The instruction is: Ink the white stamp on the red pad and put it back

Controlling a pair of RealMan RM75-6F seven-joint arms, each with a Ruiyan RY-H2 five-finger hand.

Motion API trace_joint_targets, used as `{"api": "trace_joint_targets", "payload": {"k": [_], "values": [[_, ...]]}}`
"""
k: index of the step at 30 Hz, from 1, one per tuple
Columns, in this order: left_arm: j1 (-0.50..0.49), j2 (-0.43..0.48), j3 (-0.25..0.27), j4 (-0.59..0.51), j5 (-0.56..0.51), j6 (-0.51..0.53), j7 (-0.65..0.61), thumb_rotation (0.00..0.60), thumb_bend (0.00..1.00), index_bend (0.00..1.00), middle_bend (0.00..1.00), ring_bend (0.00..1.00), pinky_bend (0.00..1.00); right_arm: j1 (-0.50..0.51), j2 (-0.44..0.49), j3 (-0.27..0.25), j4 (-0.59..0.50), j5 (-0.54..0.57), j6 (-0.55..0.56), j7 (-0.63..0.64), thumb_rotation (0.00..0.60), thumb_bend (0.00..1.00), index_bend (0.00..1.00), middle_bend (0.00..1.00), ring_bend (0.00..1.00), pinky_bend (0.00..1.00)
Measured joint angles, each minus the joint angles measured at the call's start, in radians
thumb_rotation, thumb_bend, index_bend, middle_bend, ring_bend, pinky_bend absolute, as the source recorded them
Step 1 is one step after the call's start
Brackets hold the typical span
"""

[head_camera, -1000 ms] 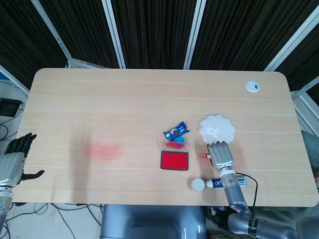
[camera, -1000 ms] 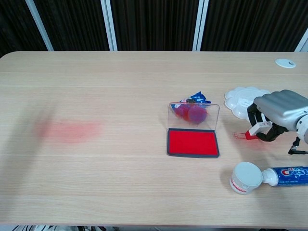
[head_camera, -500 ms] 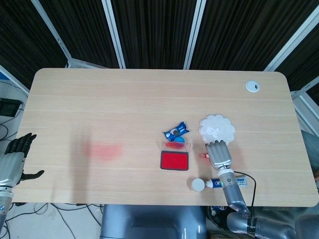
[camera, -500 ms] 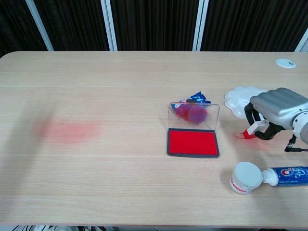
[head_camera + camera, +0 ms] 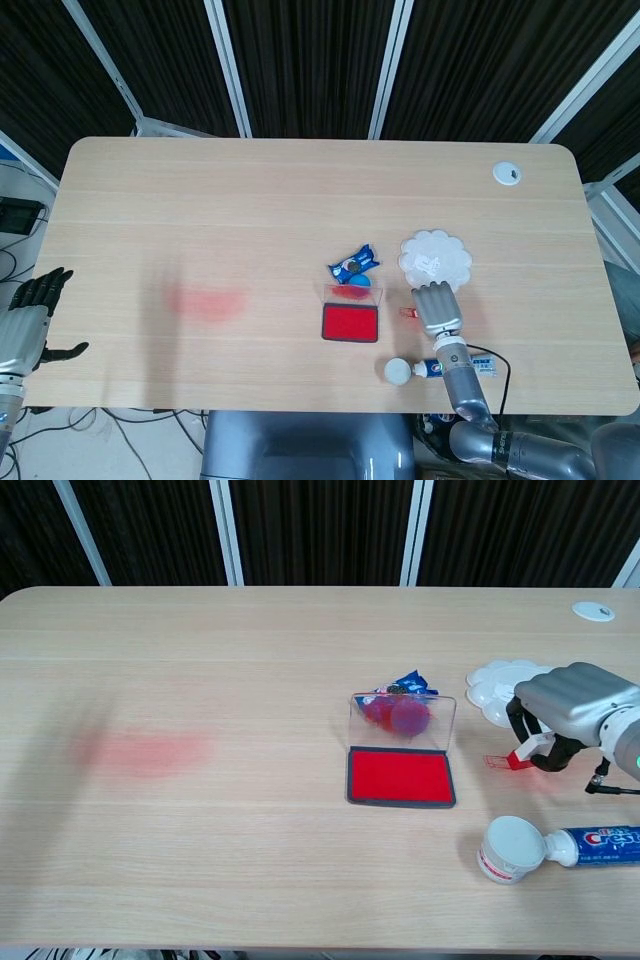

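The red ink pad (image 5: 350, 323) (image 5: 400, 777) lies open near the table's middle, with its clear lid (image 5: 403, 720) standing up behind it. My right hand (image 5: 437, 308) (image 5: 570, 715) hovers just right of the pad, palm down and fingers curled. It pinches the small white stamp (image 5: 522, 750), whose red-tipped end (image 5: 497, 761) points left, low over the table. In the head view the stamp shows only as a red sliver (image 5: 408, 312) beside the hand. My left hand (image 5: 30, 320) hangs off the table's left edge with its fingers apart, holding nothing.
A white flower-shaped dish (image 5: 436, 257) (image 5: 498, 685) sits just behind the right hand. A toothpaste tube (image 5: 600, 843) with a wide white cap (image 5: 398, 371) (image 5: 511, 849) lies near the front edge. A blue wrapper (image 5: 354, 264) lies behind the pad. A red smear (image 5: 208, 302) marks the table at left.
My right hand has hardly moved and still holds the stamp. The left hand has not moved.
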Motion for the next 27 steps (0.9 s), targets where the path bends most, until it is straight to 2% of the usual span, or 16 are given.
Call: {"api": "trace_joint_targets", "payload": {"k": [27], "values": [[-0.001,0.003,0.000,-0.001,-0.001,-0.003,-0.004,0.600,0.00,0.00,0.00,0.00,0.00,0.031,0.007,-0.012,-0.039,0.050,0.031,-0.051,0.600,0.36,0.54,0.44,0.41,0.46]]}}
